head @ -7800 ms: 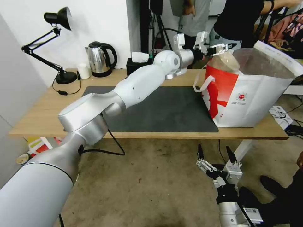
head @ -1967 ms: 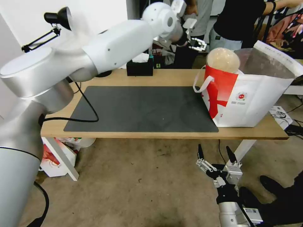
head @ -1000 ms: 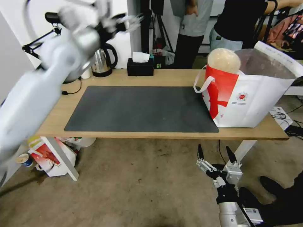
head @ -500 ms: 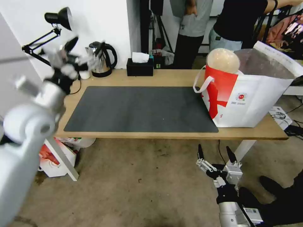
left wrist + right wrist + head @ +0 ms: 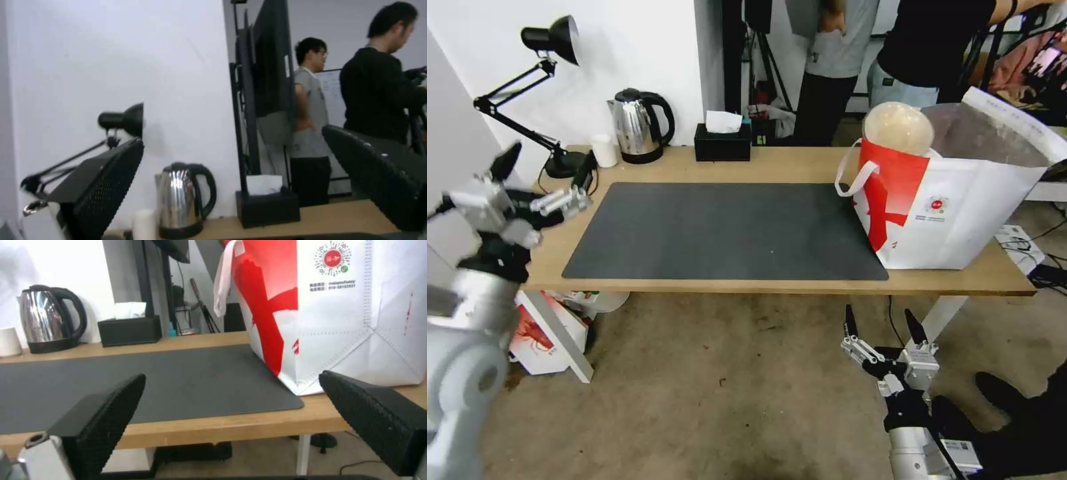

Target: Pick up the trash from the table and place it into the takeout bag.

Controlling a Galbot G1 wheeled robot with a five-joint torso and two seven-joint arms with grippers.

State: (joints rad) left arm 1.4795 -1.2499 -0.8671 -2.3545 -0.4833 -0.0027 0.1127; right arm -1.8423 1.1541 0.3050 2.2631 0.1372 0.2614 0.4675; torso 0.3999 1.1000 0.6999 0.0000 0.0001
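My left pincer [image 5: 537,180] hangs at the left end of the table [image 5: 774,165], spread wide and empty, fingers apart in the left wrist view too. My right pincer [image 5: 885,327] sits parked low in front of the table, below its edge, also spread and holding nothing.

The takeout bag [image 5: 954,207] stands on the right end of the table, partly on the dark mat [image 5: 727,230]. A beige fibre bowl [image 5: 899,127] pokes out of its mouth at the near-left corner, resting high against the rim rather than sunk inside. I see no other trash on the mat or the bare wood, so the job looks nearly or fully done.

Risks as I judge them:
- The bowl looks perched. Any nudge to the bag or its white strap [image 5: 854,177] could tip it back onto the table or floor.
- My left pincer is close to the desk lamp [image 5: 550,100], its cable, the small white cup [image 5: 604,151] and the kettle [image 5: 637,125]. A careless swing could knock the cup or snag the cable.
- People stand right behind the table, so a fast reach toward the bag could cross into their space.
- Pushing the bowl deeper one-armed could slide the light bag toward the right edge.
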